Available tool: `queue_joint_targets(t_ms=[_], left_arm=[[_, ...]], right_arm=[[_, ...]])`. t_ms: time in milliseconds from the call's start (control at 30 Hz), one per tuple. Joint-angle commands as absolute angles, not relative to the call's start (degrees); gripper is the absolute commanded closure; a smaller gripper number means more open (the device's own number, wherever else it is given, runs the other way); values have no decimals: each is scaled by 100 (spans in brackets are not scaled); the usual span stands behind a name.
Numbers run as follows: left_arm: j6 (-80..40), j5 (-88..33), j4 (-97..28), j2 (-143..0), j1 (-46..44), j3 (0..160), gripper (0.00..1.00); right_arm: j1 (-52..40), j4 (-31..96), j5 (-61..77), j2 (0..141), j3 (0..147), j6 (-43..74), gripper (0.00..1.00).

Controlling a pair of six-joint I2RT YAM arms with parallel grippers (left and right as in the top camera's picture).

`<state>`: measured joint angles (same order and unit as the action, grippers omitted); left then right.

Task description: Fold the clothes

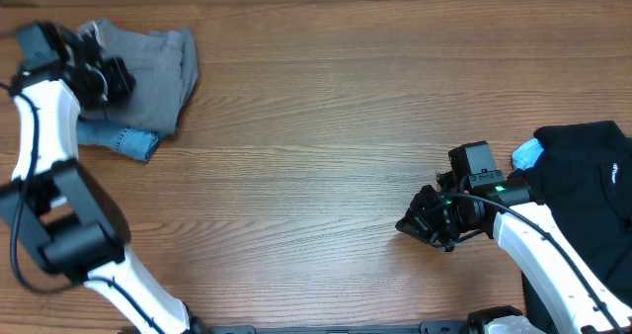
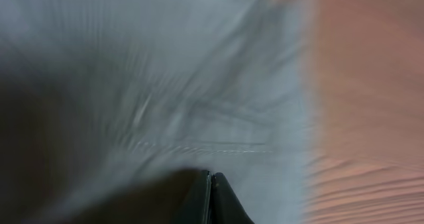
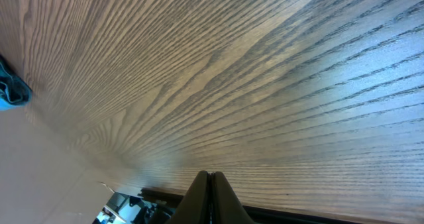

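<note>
Nearest, the right gripper (image 1: 413,225) is held closed and empty over the wooden table (image 1: 316,126), near the black garment (image 1: 583,176). Farther off, at the far left, the grey shorts (image 1: 158,72) are laid over the denim shorts (image 1: 123,138). The left gripper (image 1: 114,77) is closed above the grey cloth; whether any is pinched cannot be told.

It looked like a robotics lab workstation rather than a home: a plain wood-grain tabletop (image 1: 316,126), with the white-and-black left arm (image 1: 44,117) and right arm (image 1: 543,245) reaching in from its near edge, and grey shorts (image 1: 158,72) and a black garment (image 1: 583,176) lying at its ends.
</note>
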<state>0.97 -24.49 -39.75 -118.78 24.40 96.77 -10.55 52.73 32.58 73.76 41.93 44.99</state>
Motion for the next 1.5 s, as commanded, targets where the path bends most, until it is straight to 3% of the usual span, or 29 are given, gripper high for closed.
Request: queue_joint_targets(t_ms=[0,200,400,533,733,1033,1133,1367,1467], left_arm=[[-134,-2001,-4300,-12488,2729,9550,96],[-143,-2276,-4604,-12370,2790,9550,96],[-75,-2349,-4685,-10936,2735,9553,96],[-84,-1186,-4578,-10154,2746,9553,87],[-805,-401,-4947,-10676,2845,9494,79],[-639,-1577,-5358,-12116,2687,9487,75],[-642,-1857,-5533,-11924,2681,9513,77],[-578,-1559,-5192,-10545,2788,9555,65],[-576,-1028,-4958,-10320,2882,9555,71]], right_arm=[[-1087,5288,3229,7297,4252,4473,96],[-1087,5284,3229,7297,4252,4473,96],[-1087,5284,3229,7297,4252,4473,96],[-1087,5282,3227,7297,4252,4473,96],[-1087,5286,3232,7297,4252,4471,96],[-1087,5286,3227,7297,4252,4449,96],[-1087,5282,3225,7297,4252,4449,96],[-1087,5282,3223,7297,4252,4296,96],[-1087,5264,3223,7297,4252,4296,96]])
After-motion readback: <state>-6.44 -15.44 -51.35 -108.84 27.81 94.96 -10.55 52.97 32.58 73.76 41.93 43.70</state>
